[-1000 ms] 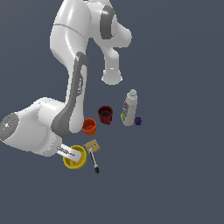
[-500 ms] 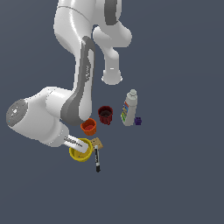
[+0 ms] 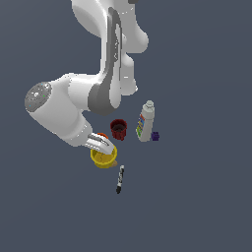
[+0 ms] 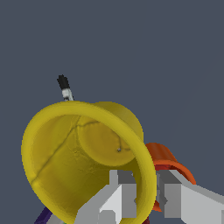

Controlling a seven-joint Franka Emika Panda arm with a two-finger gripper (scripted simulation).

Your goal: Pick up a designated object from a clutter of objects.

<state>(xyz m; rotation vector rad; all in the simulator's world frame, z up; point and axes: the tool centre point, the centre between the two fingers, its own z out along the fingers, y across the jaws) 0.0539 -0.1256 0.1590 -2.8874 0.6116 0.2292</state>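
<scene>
The bright yellow cup (image 3: 104, 158) sits at the front of the clutter in the exterior view, under my wrist. In the wrist view the yellow cup (image 4: 74, 153) fills the lower left of the frame, its mouth turned toward the camera. My gripper (image 4: 146, 186) is shut on its rim wall, with one finger (image 4: 120, 194) inside and the other (image 4: 173, 197) outside. In the exterior view the gripper (image 3: 105, 146) is at the cup's upper rim. The orange cup (image 4: 168, 162) sits just behind it, mostly hidden by my hand in the exterior view (image 3: 103, 135).
A dark red cup (image 3: 118, 129), a white bottle (image 3: 145, 121) and a tiny purple block (image 3: 155, 136) stand to the exterior view's right of the yellow cup. A black marker (image 3: 119, 179) lies in front of it and also shows in the wrist view (image 4: 65, 87). The tan cracker is mostly hidden.
The arm swung over the clutter. The yellow cup shifted toward the exterior view's right and up with the gripper. The marker slid right. The cracker is now mostly out of sight.
</scene>
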